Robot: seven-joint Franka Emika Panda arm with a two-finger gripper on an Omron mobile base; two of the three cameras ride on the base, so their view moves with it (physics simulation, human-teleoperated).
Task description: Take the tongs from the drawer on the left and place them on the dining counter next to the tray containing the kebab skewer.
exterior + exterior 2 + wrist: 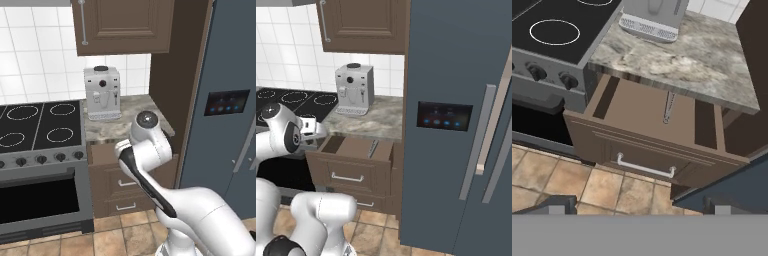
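Fingers (639, 207) sit nearest the lens, spread wide and holding nothing, hovering above the pulled-out drawer (647, 145). Drawer's open so the tongs (668, 106) can be reached from above; they lie lengthwise on its floor near the back, partly tucked under the edge of the marbled surface (702, 60). Coffee machine (653, 17) stands on that surface, stove (547, 30) alongside. Fridge (456, 115) has a lit panel; no readable brand or text anywhere.
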